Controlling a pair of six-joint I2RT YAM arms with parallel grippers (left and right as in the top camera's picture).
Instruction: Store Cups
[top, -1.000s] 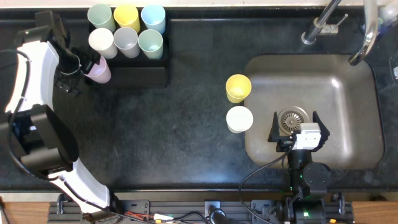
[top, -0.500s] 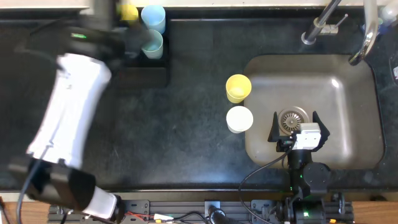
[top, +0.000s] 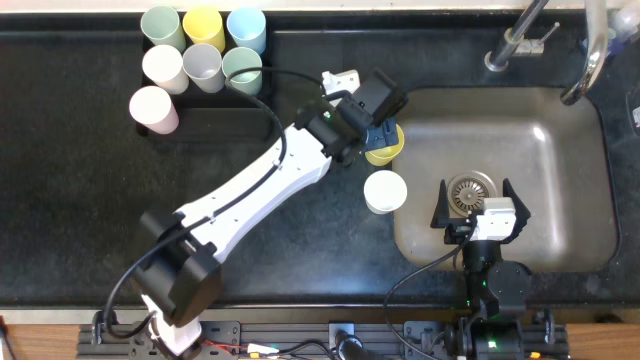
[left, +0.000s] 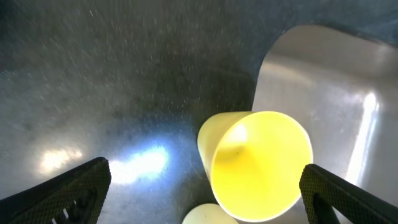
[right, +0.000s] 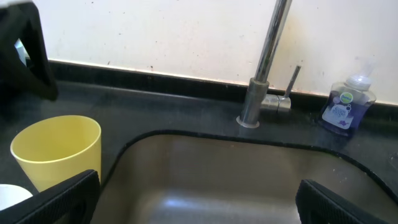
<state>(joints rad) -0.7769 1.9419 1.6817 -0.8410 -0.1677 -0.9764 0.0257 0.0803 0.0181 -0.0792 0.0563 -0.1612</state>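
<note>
On the dark counter (top: 300, 250), a yellow cup (left: 261, 165) is stood upright at the edge of the sink (top: 560, 150) beneath the left gripper (left: 205, 186), whose fingers are spread apart, as are those of the right gripper (right: 196, 190) above the sink.

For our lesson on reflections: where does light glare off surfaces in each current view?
Left wrist view: bright glare patches on the dark countertop beside the yellow cup; top view: a highlight on the steel sink; right wrist view: a soft sheen along the faucet.
</note>
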